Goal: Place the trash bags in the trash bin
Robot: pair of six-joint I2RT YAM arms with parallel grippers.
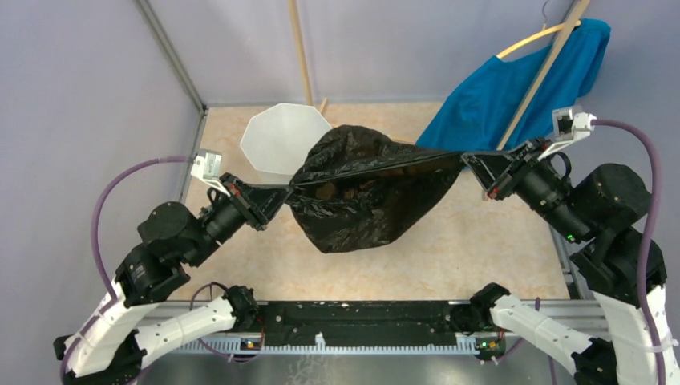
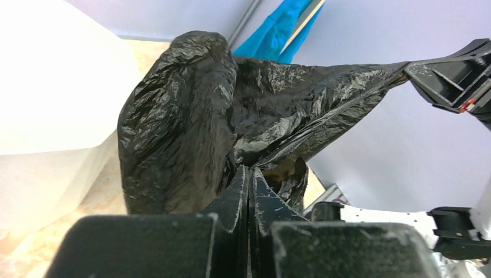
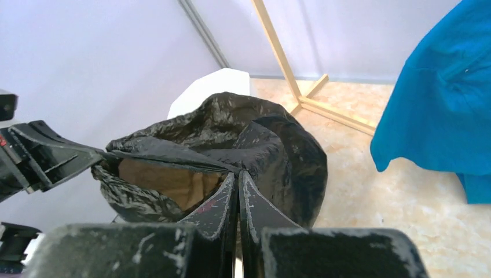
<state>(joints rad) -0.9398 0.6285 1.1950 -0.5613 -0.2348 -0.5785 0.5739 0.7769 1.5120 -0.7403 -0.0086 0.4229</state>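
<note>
Gripping the black trash bag [image 1: 361, 196] at its left edge with the left gripper [image 1: 285, 192], jaws pinched tight on the plastic. Clamped likewise at its right edge by the right gripper [image 1: 467, 158]. Stretched between both above the table [image 1: 481, 249], hanging just right of the white trash bin [image 1: 277, 136], mouth partly agape.

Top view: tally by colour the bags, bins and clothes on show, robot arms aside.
Black: 1, the trash bag
White: 1, the bin
Blue: 1, the garment
Total: 3
</note>
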